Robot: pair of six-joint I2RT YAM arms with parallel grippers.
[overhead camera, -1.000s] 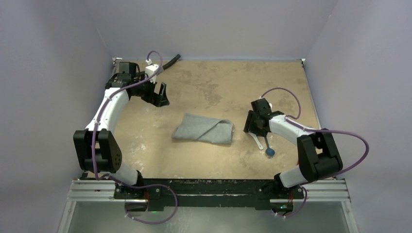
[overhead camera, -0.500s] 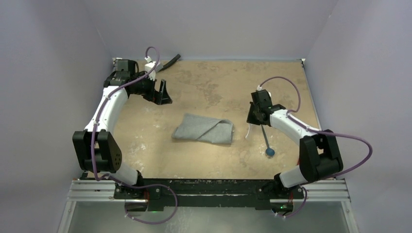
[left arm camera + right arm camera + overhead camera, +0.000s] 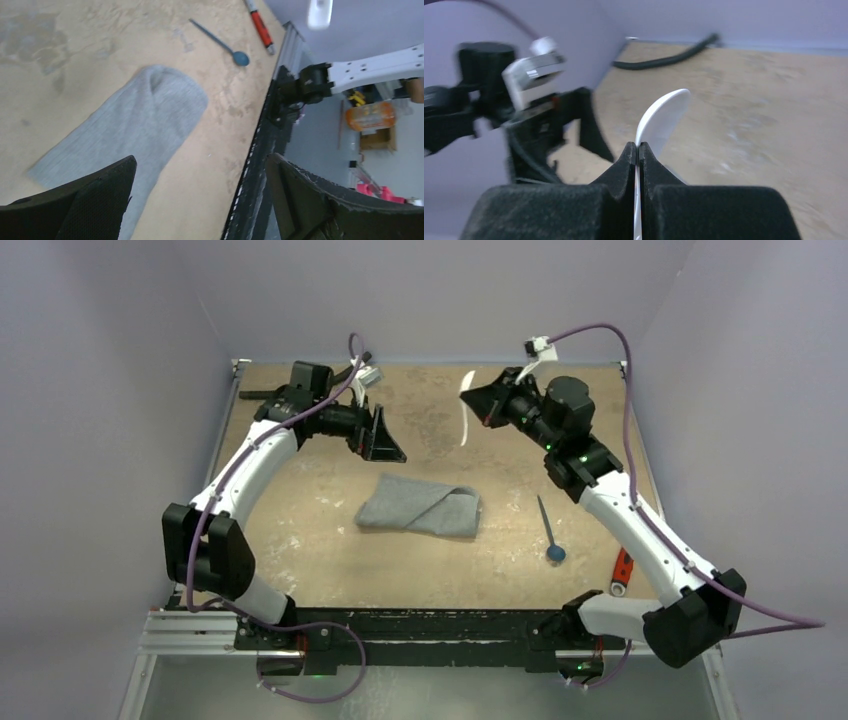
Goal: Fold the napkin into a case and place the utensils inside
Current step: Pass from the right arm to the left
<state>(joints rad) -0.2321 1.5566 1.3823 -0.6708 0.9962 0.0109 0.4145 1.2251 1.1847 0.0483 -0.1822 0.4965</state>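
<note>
Right wrist: right claw (image 3: 638,146) clamped on spoon (image 3: 663,117), high above desk (image 3: 440,575). Left claw (image 3: 384,440) spread, empty. Case (image 3: 420,506) mid-desk. Best: left lifts flap, spoon slides in low, slow.

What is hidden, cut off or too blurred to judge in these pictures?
- The spoon handle: right wrist view, hidden between the shut fingers of the right gripper.
- The napkin: top view too small to show any pocket opening; left wrist view, the left gripper covers one end.
- The wrench: left wrist view, cut off by the top edge.
- The hose: top view, mostly behind the left arm.
</note>
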